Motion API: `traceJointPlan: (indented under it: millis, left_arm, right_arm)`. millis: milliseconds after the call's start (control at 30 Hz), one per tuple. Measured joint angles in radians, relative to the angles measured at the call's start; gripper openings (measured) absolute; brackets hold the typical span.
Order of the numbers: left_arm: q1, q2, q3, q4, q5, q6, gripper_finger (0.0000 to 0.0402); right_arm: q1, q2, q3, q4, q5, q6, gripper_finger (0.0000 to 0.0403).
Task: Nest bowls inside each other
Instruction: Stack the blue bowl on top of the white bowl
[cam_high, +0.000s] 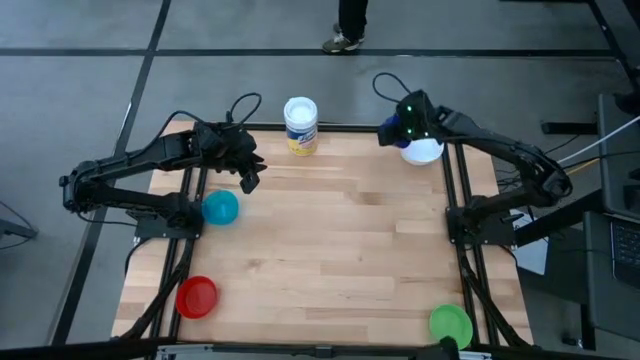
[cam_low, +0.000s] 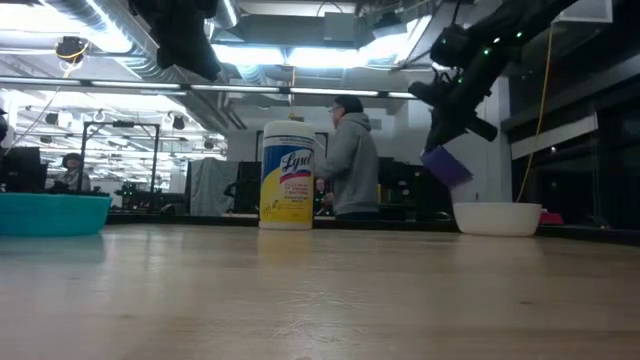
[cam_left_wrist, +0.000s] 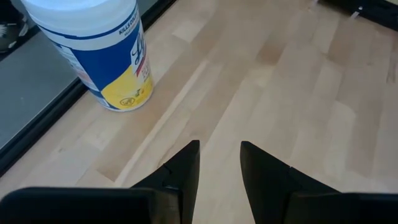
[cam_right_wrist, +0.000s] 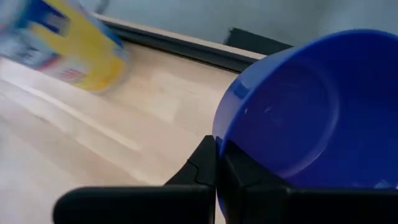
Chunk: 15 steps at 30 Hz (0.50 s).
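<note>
Pinching the rim of the glossy dark blue plastic bowl (cam_right_wrist: 298, 106), the right end effector (cam_right_wrist: 219, 163) holds it tilted above the round white bowl (cam_low: 497, 218) at the wooden counter's (cam_high: 340, 240) far corner, while the left end effector (cam_left_wrist: 219, 163) hangs empty, fingers apart.

The wooden table (cam_high: 340, 240) carries white (cam_high: 424, 152), light blue (cam_high: 220, 208), red (cam_high: 197, 297) and green (cam_high: 450, 323) bowls, plus a wipes canister (cam_high: 300, 125).

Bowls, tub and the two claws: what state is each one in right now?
dark blue bowl: tilted, pinched by its rim, in the air above the white bowl
white bowl: upright, empty
light blue bowl: upright, alone
red bowl: alone
green bowl: alone
Lysol wipes tub: standing, lid shut
right gripper: shut on the dark blue bowl
left gripper: open, holding nothing
</note>
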Motion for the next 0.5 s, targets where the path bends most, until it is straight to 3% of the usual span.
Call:
traceJointPlan:
  millis: [500]
  left_arm:
    - [0.000, 0.000, 0.000, 0.007, -0.001, -0.013, 0.0112]
  right_arm:
    - [-0.201, 0.081, 0.024, -0.208, -0.017, -0.221, 0.0001]
